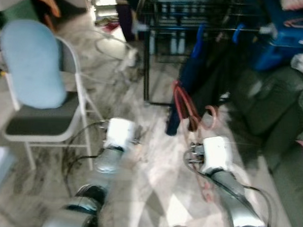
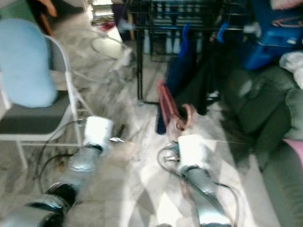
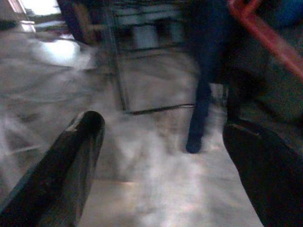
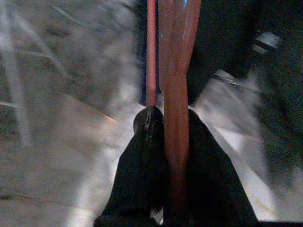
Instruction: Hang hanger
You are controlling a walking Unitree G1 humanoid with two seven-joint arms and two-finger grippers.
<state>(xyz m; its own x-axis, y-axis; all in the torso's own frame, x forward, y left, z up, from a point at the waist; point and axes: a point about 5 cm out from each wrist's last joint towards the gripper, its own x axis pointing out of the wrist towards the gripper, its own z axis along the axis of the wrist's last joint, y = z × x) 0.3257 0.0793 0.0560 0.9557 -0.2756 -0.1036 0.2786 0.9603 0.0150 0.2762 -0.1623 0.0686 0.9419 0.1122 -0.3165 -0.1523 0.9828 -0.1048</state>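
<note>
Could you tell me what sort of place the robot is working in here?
Probably a lived-in room of a home used for laundry: a black wire rack with dark clothes hanging from its rail, a folding chair on the marble floor, and a green sofa. The right end effector grips a red hanger.

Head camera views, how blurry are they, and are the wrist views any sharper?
Left and right eye views: motion-smeared throughout, the folding chair and drying rack soft-edged, glare on the floor. Left wrist view: dim, blurred. Right wrist view: the red hanger clamped in the right end effector reads fairly clearly, its background streaked.
</note>
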